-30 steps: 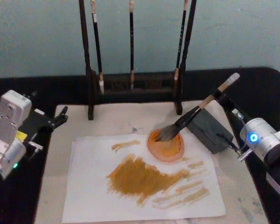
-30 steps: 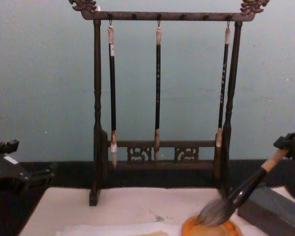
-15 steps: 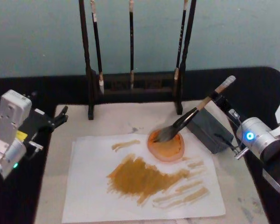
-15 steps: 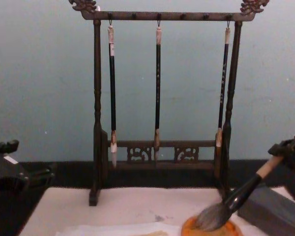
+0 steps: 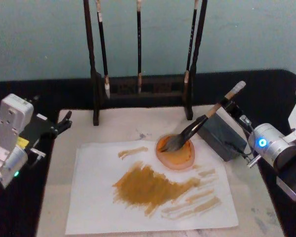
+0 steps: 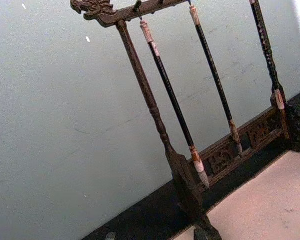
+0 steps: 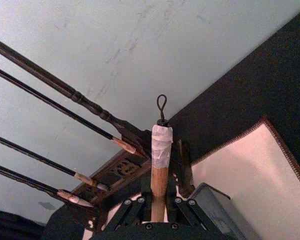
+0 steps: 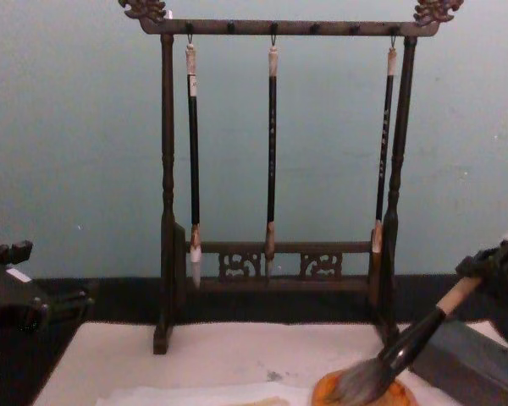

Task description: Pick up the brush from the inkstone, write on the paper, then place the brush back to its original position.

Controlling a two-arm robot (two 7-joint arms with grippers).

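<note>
Orange inkstone (image 5: 176, 157) now holds the tuft of the brush (image 5: 195, 127), the shaft having sunk lower toward the grey block (image 5: 221, 140), while the right gripper (image 5: 229, 105) still pinches the tan handle, so release seems near; the left gripper (image 5: 64, 122) sits parked apart.

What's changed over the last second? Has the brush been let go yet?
The right gripper has come down a little, laying the brush flatter, and its tuft has sunk lower into the inkstone. It has not let go: the handle is still clamped between its fingers. The left gripper, the paper and the grey block stayed where they were.
</note>
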